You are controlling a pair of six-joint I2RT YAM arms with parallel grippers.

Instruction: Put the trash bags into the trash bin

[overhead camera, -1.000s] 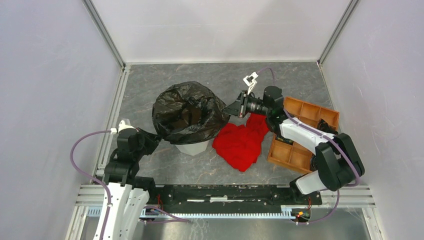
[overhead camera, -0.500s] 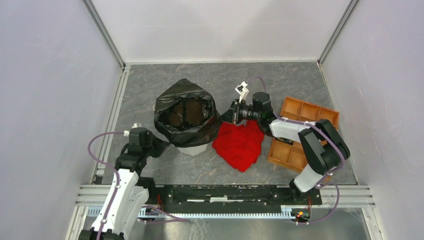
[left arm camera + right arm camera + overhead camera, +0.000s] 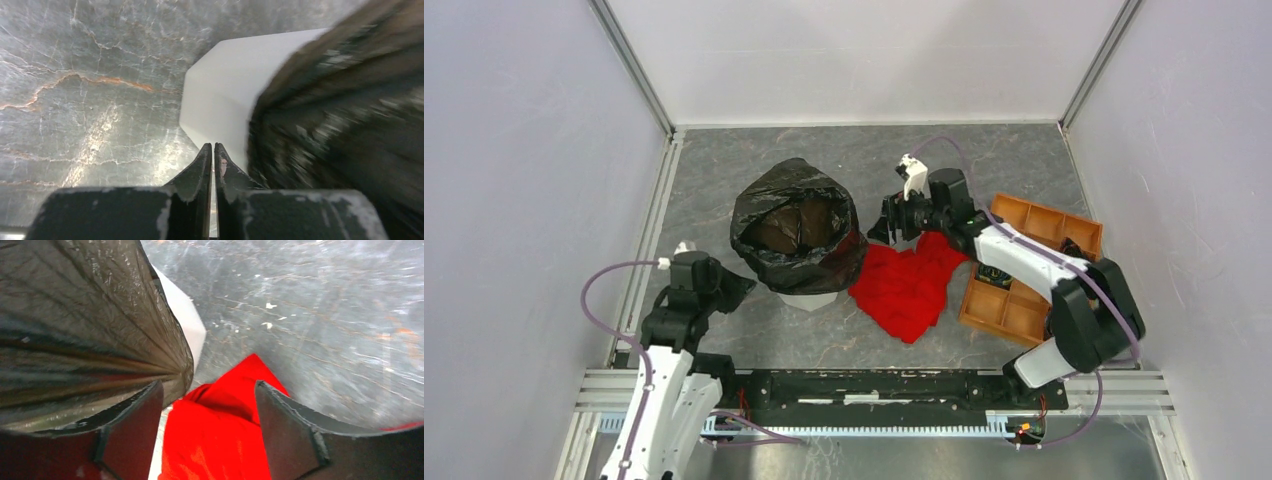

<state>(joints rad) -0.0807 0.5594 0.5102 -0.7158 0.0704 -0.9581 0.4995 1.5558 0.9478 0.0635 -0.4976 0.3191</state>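
- Grey, marble-veined table (image 3: 724, 160) fills the floor of the cell, and everything sits on it.
- Glossy black and wrinkled, there's the trash bag (image 3: 799, 225), draped over the top of the trash bin (image 3: 809, 298) at centre-left. Its mouth is open upward and its skirt hangs down the outside.
- Only a strip of the trash bin's white wall peeks out below the plastic on the near side. The left wrist view shows that white wall (image 3: 225, 95) with the bag (image 3: 340, 125) hanging over it to the right.
- Red cloth (image 3: 909, 285) lies crumpled just to the right of the bin, its edge right up against the bag's skirt.
- Orange tray (image 3: 999, 310) sits further right, touching the cloth's far side, under the right arm.
- Right gripper (image 3: 886, 222) hangs between bag and cloth with its jaws wide apart and nothing between them. Its own camera shows the bag's edge (image 3: 75, 305) beside one finger and the cloth (image 3: 215, 425) below.
- Left gripper (image 3: 742, 288) points at the bin's lower left side, jaws pressed together with nothing pinched (image 3: 213, 146).
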